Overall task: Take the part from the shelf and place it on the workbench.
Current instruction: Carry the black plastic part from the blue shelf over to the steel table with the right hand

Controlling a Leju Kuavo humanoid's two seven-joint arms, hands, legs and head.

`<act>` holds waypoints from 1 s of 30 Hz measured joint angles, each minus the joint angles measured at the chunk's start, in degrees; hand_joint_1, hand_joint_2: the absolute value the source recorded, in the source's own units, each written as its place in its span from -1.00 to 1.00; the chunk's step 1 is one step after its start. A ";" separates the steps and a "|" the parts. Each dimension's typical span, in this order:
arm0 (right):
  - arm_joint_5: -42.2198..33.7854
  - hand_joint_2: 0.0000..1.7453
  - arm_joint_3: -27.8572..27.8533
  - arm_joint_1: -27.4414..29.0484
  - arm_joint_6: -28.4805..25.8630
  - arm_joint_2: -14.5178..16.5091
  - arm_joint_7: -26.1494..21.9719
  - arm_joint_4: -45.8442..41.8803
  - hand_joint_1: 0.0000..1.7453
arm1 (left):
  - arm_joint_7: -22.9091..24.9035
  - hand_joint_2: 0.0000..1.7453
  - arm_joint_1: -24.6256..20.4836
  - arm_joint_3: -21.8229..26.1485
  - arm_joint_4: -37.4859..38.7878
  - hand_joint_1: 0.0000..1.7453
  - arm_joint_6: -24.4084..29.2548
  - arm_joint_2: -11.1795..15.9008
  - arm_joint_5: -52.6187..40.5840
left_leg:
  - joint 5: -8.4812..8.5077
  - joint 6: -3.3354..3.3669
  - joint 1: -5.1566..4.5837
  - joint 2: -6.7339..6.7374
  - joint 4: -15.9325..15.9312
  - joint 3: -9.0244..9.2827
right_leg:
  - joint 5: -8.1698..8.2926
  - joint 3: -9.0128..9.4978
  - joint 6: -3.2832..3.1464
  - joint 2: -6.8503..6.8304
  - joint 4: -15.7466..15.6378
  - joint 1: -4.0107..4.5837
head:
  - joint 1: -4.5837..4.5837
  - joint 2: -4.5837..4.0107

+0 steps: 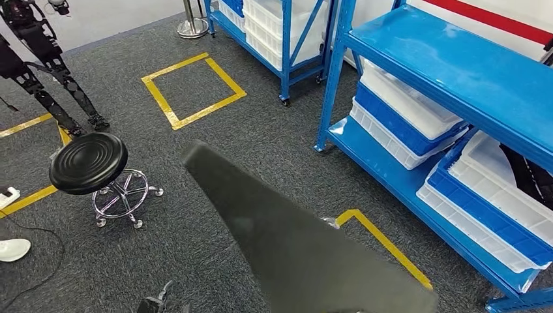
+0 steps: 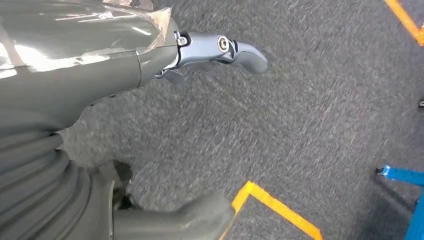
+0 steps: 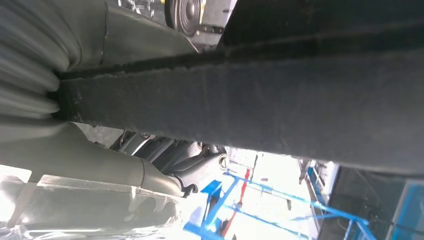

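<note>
flat dark felt-like part (image 1: 306, 254) over carpet (image 1: 215, 143)

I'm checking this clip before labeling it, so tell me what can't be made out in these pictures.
- Head view: the dark part hides the floor beneath it; its near end runs off the lower edge.
- Right wrist view: the part covers the right hand; its fingers' grip is unclear.
- Left wrist view: the carpet is blurred.
- Workbench: cannot tell where.

We see our left hand (image 2: 150, 125) sheathed in a grey ribbed cover, with a thick grey thumb and a lighter metallic finger (image 2: 225, 50) fastened by a round screw. Our right hand (image 3: 100, 165) wears the same grey ribbing, with darker fingers.
</note>
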 joint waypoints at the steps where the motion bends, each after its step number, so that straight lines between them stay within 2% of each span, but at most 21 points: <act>1: 0.10 1.00 -0.07 0.47 -0.24 0.02 -0.39 -0.09 1.00 | 0.00 1.00 -0.02 0.16 0.02 -1.00 -0.07 0.20 -0.34 | 0.17 0.29 -0.13 -0.62 -0.25 -0.02 | -0.05 0.10 0.19 -0.46 -0.08 -0.01 | -0.02 0.01; 2: 0.14 1.00 -0.09 0.97 -0.54 0.05 -0.78 -0.13 1.00 | 0.01 1.00 0.04 0.38 0.04 -1.00 -0.22 0.40 -0.51 | 0.45 0.56 0.01 -1.11 -0.62 0.16 | -0.23 0.06 0.40 -0.46 0.08 -0.02 | -0.02 0.01; 4: 0.16 1.00 -0.06 1.83 -1.29 0.09 -1.49 -0.19 1.00 | 0.00 1.00 0.12 0.77 0.00 -1.00 -0.78 0.71 -0.75 | 1.11 1.10 0.38 -2.12 -1.50 0.63 | -1.67 -0.84 0.59 1.26 2.41 -0.07 | 0.09 0.01; 6: 0.17 1.00 0.16 2.48 -2.11 0.10 -2.07 -0.12 1.00 | 0.00 1.00 0.09 0.80 -0.05 -1.00 -1.35 1.10 -1.31 | 1.43 1.40 0.57 -3.13 -1.84 0.74 | -4.68 -3.82 0.31 3.66 8.96 -0.36 | 0.35 0.00; 7: 0.03 1.00 0.46 2.70 -2.49 0.10 -2.32 0.01 1.00 | 0.00 1.00 0.13 0.75 -0.05 -1.00 -1.60 1.38 -1.52 | 1.47 1.44 0.57 -3.74 -1.82 0.68 | -6.08 -5.65 0.25 4.17 12.73 -0.49 | 0.47 0.00; 8: -0.22 1.00 0.85 2.85 -2.76 0.13 -2.53 0.20 1.00 | 0.01 1.00 0.26 0.70 -0.07 -1.00 -1.81 1.66 -1.49 | 1.49 1.43 0.58 -4.39 -1.80 0.64 | -6.81 -6.94 0.42 4.37 15.31 -0.64 | 0.53 0.00; 9: -0.55 1.00 1.32 2.91 -2.97 0.21 -2.72 0.42 1.00 | 0.01 1.00 0.47 0.68 -0.14 -1.00 -2.04 1.93 -1.31 | 1.49 1.39 0.62 -5.08 -1.75 0.61 | -6.67 -7.34 0.83 4.46 15.96 -0.81 | 0.55 0.00; 10: -0.87 1.00 1.78 2.89 -3.08 0.33 -2.87 0.63 1.00 | 0.01 1.00 0.68 0.70 -0.23 -1.00 -2.18 2.15 -1.09 | 1.48 1.30 0.69 -5.77 -1.65 0.62 | -5.56 -6.55 1.44 4.59 14.17 -1.06 | 0.55 0.00; 11: -1.05 1.00 2.24 2.81 -3.15 0.51 -2.96 0.84 1.00 | 0.01 1.00 0.83 0.73 -0.32 -1.00 -2.28 2.35 -0.94 | 1.43 1.12 0.79 -6.46 -1.46 0.60 | -3.91 -4.90 2.13 4.99 10.65 -1.41 | 0.54 0.00; 12: -1.10 1.00 2.71 2.62 -3.21 0.72 -2.94 1.04 1.00 | 0.01 1.00 0.89 0.79 -0.39 -1.00 -2.32 2.58 -0.93 | 1.30 0.79 0.85 -7.14 -1.12 0.47 | -2.45 -3.17 2.70 6.01 6.79 -1.82 | 0.58 0.00; 13: -1.06 1.00 3.23 2.38 -3.25 0.97 -2.78 1.25 1.00 | 0.01 1.00 0.89 0.85 -0.40 -1.00 -2.32 2.82 -0.97 | 1.13 0.38 0.85 -7.76 -0.69 0.22 | -1.33 -1.77 2.89 6.79 3.69 -2.07 | 0.62 -0.01; 15: -0.85 1.00 4.19 1.89 -3.20 1.53 -2.17 1.62 1.00 | 0.01 1.00 0.88 0.93 -0.42 -1.00 -2.34 3.28 -1.11 | 1.02 -0.50 0.88 -8.70 -0.20 -0.41 | -0.65 -0.79 2.36 7.62 1.32 -2.08 | 0.61 0.00; 17: -0.67 1.00 4.91 1.50 -3.01 2.23 -1.58 1.87 1.00 | 0.01 1.00 0.98 0.95 -0.43 -1.00 -2.40 3.57 -1.18 | 1.18 -1.13 1.22 -9.25 -0.20 -0.86 | -0.31 -0.77 1.42 6.66 1.25 -1.88 | 0.52 0.00; 19: -0.61 1.00 5.45 1.04 -2.81 2.92 -1.31 1.99 1.00 | 0.01 1.00 1.06 0.93 -0.43 -1.00 -2.46 3.71 -1.24 | -0.02 -1.60 1.38 -7.43 1.74 -1.85 | -0.08 -0.72 0.71 5.72 1.10 -1.90 | 0.33 0.00; 21: -0.56 1.00 5.73 0.80 -2.69 3.34 -1.18 2.04 1.00 | 0.01 1.00 0.93 0.91 -0.43 -1.00 -2.41 3.73 -1.36 | -3.35 -1.97 1.30 -4.43 7.93 -4.77 | -0.13 -0.69 0.19 4.60 1.04 -1.59 | 0.09 -0.01; 23: -0.52 1.00 5.82 0.69 -2.41 3.50 -1.01 2.19 1.00 | 0.01 1.00 0.88 0.88 -0.53 -1.00 -2.00 3.73 -1.71 | -6.03 -2.13 1.33 -3.23 14.89 -8.22 | -0.27 -0.72 -0.14 3.30 1.05 -1.10 | 0.04 -0.01; 24: -0.52 1.00 5.87 0.55 -2.09 3.56 -0.87 2.28 1.00 | 0.01 1.00 0.92 0.86 -0.65 -1.00 -1.79 3.73 -1.85 | -6.06 -2.05 1.33 -3.05 16.19 -8.88 | -0.34 -0.71 -0.24 2.68 1.06 -0.90 | 0.04 -0.01; 25: -0.57 1.00 5.95 0.29 -1.65 3.66 -0.67 2.34 1.00 | 0.01 1.00 0.95 0.86 -0.82 -1.00 -1.65 3.72 -1.89 | -5.03 -1.86 1.31 -2.92 15.18 -8.37 | -0.41 -0.67 -0.33 2.14 1.06 -0.74 | 0.03 -0.01; 26: -0.63 1.00 6.03 -0.07 -1.11 3.78 -0.44 2.37 1.00 | 0.01 1.00 0.90 0.86 -1.05 -1.00 -1.62 3.70 -1.86 | -3.26 -1.52 1.22 -2.54 12.04 -6.70 | -0.47 -0.58 -0.40 1.63 1.05 -0.61 | 0.04 0.00; 28: -0.71 1.00 6.11 -0.89 -0.07 4.11 -0.05 2.37 1.00 | 0.01 1.00 0.43 0.87 -1.52 -1.00 -1.61 3.62 -1.80 | -0.37 -0.70 0.67 -0.62 4.33 -2.59 | -0.62 -0.41 -0.44 0.73 1.04 -0.27 | 0.06 0.00; 30: -0.57 1.00 6.12 -1.47 0.45 4.35 0.15 2.37 1.00 | 0.00 1.00 -0.24 0.91 -1.76 -1.00 -1.67 3.50 -1.69 | 0.30 -0.06 -0.01 0.45 0.80 -0.86 | -0.77 -0.35 -0.28 -0.09 0.99 -0.04 | 0.07 0.00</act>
